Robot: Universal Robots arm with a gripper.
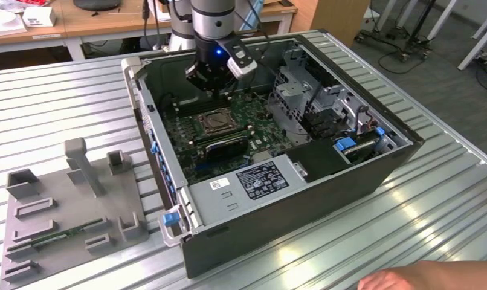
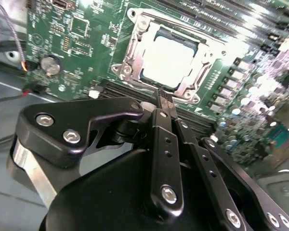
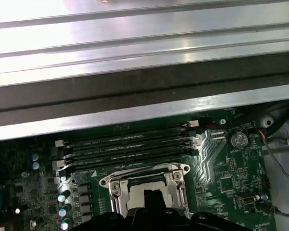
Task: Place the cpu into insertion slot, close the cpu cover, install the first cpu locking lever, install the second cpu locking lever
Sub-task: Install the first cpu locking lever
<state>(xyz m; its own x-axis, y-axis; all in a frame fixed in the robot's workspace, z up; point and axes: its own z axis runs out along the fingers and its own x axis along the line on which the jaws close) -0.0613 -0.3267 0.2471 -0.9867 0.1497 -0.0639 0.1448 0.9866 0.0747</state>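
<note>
While the hand (image 2: 164,96) hovers inside the open computer case (image 1: 308,205) with its two fingers pressed together and nothing between them, the insertion slot (image 1: 217,122) lies just on its near side in the exterior view, a little lower than the fingertips. In the second wrist view the closed tips sit over the long black memory slots (image 3: 130,144), just beside the socket's edge and not above its centre. These slots run parallel to that edge.

The cpu (image 2: 169,60) is already in the socket, flat, with its pale metal top showing through the cut-out of the cpu cover (image 2: 190,85). The cover seems to lie down around the chip rather than standing up on its hinge.

The locking levers are too thin to make out, so I cannot tell whether either one is latched. Whether the fingertips touch the board or hang clear of it is also unclear. In the first wrist view the dark fingers hide the socket's nearer part.

A person's hand (image 1: 421,279) rests on the slatted metal bench (image 1: 437,211), well apart from the case.
</note>
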